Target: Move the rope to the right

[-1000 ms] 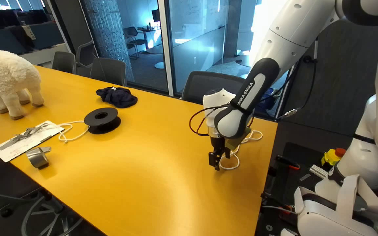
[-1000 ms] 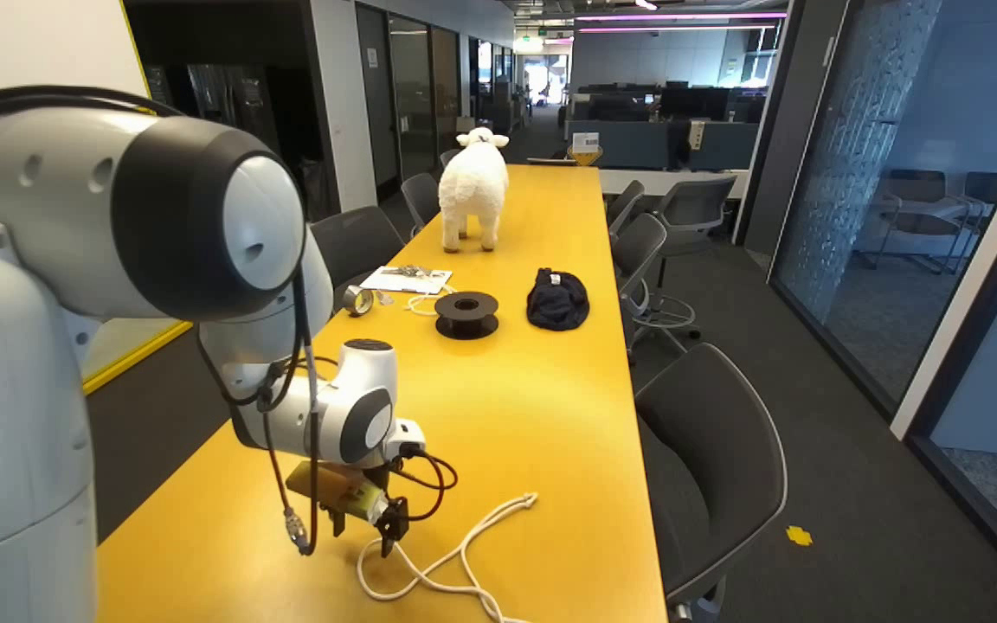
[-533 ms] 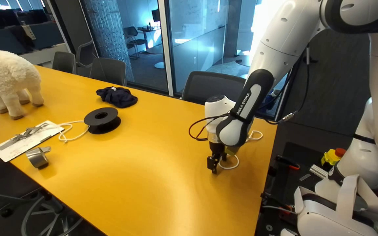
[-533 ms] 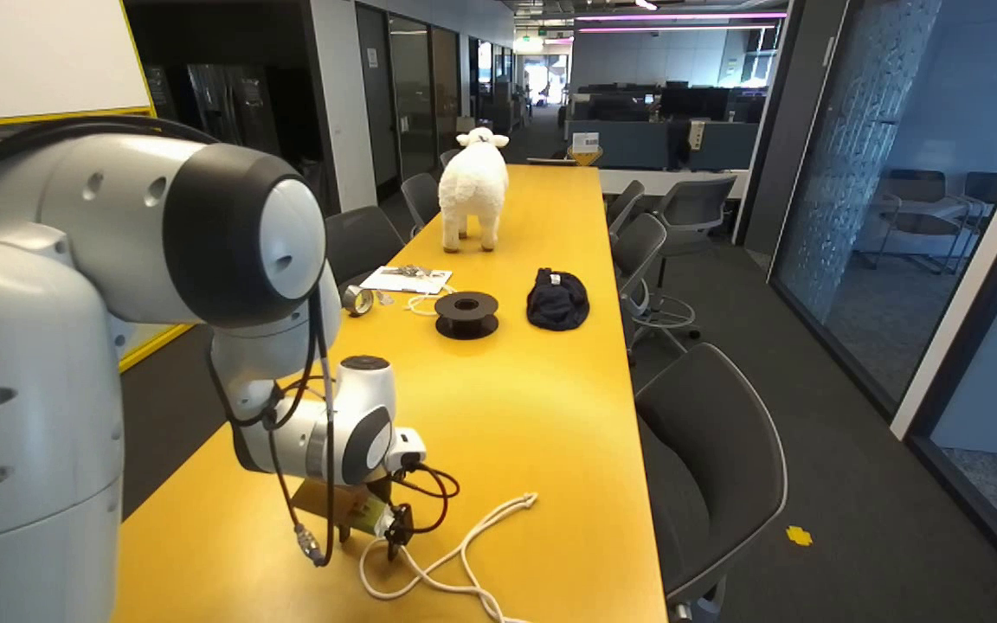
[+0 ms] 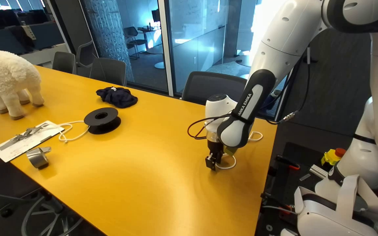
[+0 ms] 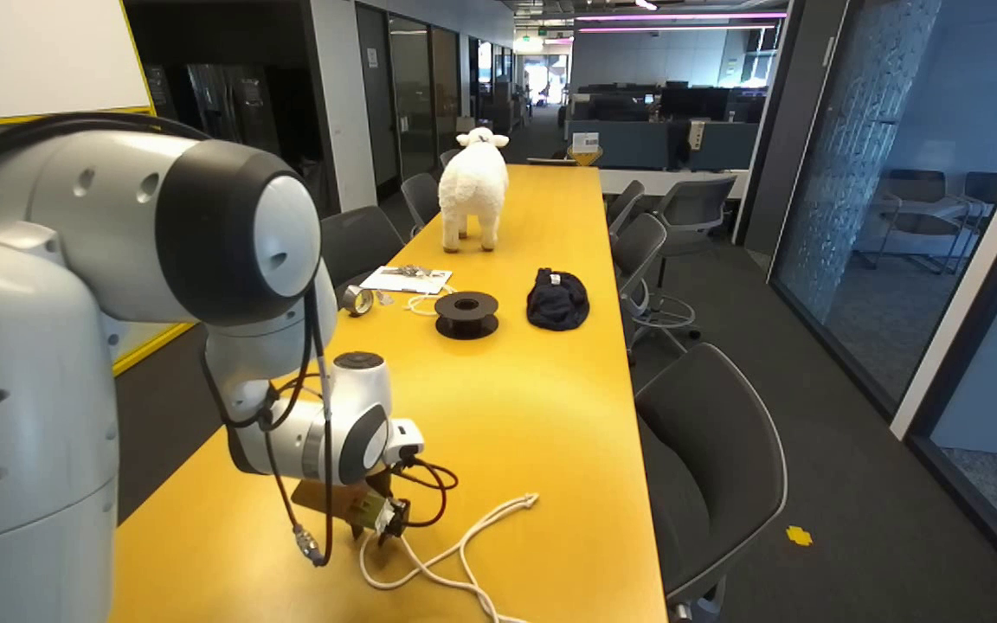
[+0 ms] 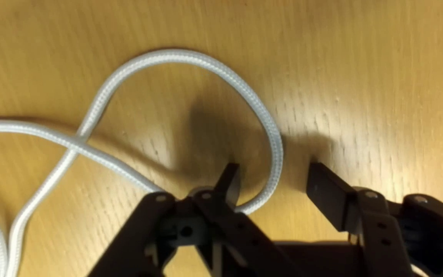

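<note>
The rope (image 7: 277, 154) is a thin whitish braided cord lying in loose loops on the yellow table. It shows in both exterior views (image 5: 227, 168) (image 6: 498, 514), partly hidden by the arm and gripper. My gripper (image 7: 273, 173) is low over the table at one loop of the rope. Its black fingers are apart, with one strand of that loop between the fingertips. A gap shows on the right side of the strand; behind the left finger the rope is hidden. The gripper also shows in both exterior views (image 5: 215, 164) (image 6: 369, 536).
On the yellow table (image 5: 149, 190) stand a black spool (image 5: 108, 118), a dark cloth (image 5: 118, 98), a tape roll (image 5: 38, 158), a flat white plate (image 5: 7, 153) and a plush sheep (image 5: 8, 75). Another white cord (image 5: 77, 137) lies between plate and spool. Chairs line the table.
My gripper first moved down to the table at the loop. Since half a second ago its fingers have come nearer each other, and the loop has shifted slightly with them.
</note>
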`<state>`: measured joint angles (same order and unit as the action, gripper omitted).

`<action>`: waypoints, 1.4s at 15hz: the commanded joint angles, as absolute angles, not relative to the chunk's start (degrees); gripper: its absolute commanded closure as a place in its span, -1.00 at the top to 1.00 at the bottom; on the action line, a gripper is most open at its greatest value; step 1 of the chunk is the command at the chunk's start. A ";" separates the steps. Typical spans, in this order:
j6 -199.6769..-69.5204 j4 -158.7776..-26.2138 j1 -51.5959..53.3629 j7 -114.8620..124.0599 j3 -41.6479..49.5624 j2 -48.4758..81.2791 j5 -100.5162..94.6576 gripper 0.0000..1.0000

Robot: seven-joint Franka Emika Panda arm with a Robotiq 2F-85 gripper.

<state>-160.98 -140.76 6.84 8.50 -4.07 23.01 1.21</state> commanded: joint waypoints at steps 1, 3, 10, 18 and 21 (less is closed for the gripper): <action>-164.95 -141.20 8.01 9.02 -2.79 22.15 0.45 -0.59; -166.73 -140.78 8.31 10.06 -2.15 22.21 0.72 -0.91; -170.42 -136.29 12.01 18.44 3.23 23.36 2.43 -0.98; -181.04 -133.57 14.38 25.30 4.10 16.97 9.23 -0.98; -190.05 -136.89 18.44 28.94 8.34 14.18 8.91 -0.98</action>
